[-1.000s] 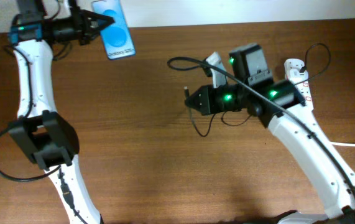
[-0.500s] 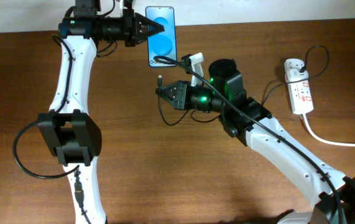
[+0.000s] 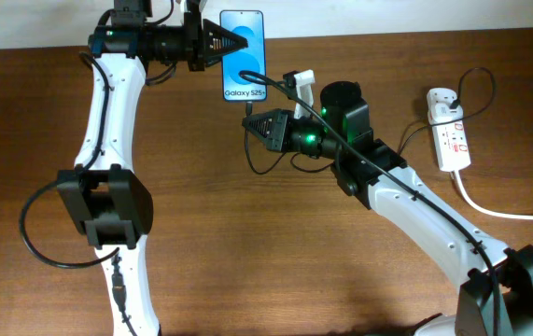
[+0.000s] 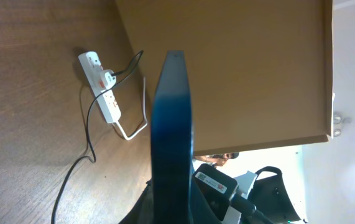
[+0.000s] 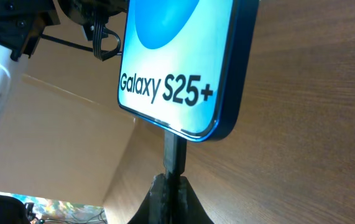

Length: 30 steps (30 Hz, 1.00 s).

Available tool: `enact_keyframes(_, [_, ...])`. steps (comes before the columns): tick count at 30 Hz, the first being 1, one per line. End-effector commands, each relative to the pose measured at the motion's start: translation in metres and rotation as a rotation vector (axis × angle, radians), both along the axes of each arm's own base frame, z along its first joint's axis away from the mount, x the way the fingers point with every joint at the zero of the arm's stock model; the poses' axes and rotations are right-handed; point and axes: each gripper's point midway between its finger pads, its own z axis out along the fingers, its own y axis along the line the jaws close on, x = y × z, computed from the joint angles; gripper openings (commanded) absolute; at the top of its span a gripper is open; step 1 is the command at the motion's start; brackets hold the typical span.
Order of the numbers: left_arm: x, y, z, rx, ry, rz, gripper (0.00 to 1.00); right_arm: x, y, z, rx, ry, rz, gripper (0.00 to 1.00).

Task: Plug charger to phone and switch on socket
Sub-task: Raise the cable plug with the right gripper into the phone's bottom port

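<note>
First, the left gripper (image 3: 231,43): its jaws were closed narrowly on the phone (image 3: 247,73), gripping it from its left long side, with the fingers reaching over the upper half of the screen. The phone was at the far edge of the table (image 3: 247,243), screen facing the overhead camera. Its long axis ran far-to-near, and the end with the black "Galaxy S25+" text pointed toward the near side. In the left wrist view the phone (image 4: 172,118) showed edge-on. The right gripper (image 3: 253,122) sat just below that text end, its 2 fingers (image 5: 158,199) pinched nearly shut on the charger (image 5: 174,152). The small black plug tip stood along the phone's long axis and pointed at the phone's lower edge (image 5: 189,134). The tip met that edge, but I could not tell whether it was seated in the port. The socket (image 3: 451,131) lay well apart to the right, its long axis also far-to-near. Its thick white cord (image 3: 490,207) trailed off to the right.
</note>
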Motion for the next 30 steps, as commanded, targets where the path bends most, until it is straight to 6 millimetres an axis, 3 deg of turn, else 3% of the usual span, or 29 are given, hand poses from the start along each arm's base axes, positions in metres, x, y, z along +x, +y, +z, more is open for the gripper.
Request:
enact_keyframes(1, [-0.0038, 0.0016, 0.0077, -0.030, -0.002, -0.023, 0.00, -0.0004, 0.0013, 0.0052, 0.005, -0.028, 0.022, 0.04])
enact_keyframes(7, [0.0045, 0.0041, -0.0001, 0.017, -0.006, 0.025, 0.00, -0.0042, 0.0028, 0.0027, 0.003, -0.012, 0.038, 0.04])
enact_keyframes(30, [0.0022, 0.0019, 0.0014, 0.010, -0.050, 0.008, 0.00, -0.0065, 0.0021, -0.0027, -0.008, 0.014, 0.041, 0.04])
